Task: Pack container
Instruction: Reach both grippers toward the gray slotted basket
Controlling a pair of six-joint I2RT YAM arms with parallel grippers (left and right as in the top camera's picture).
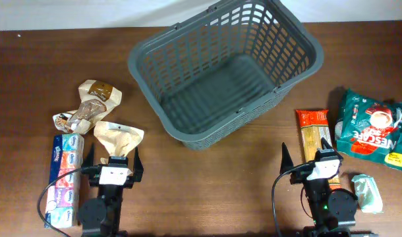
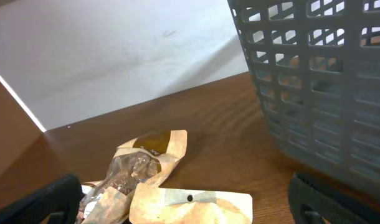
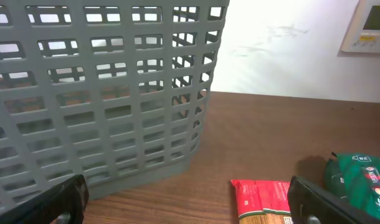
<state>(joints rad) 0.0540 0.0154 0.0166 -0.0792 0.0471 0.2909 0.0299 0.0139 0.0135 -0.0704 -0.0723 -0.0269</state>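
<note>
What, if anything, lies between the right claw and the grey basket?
Nothing visible blocks it. The open right gripper faces the container across bare table; the orange packet lies beside that path.

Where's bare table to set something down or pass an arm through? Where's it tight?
Free: the table strip in front of the basket, between the left end effector and right end effector; also the far-left corner. Basket is empty. Crowded: tissue pack and paper packets by the left; pasta packet, coffee bag, pale pouch by the right.
</note>
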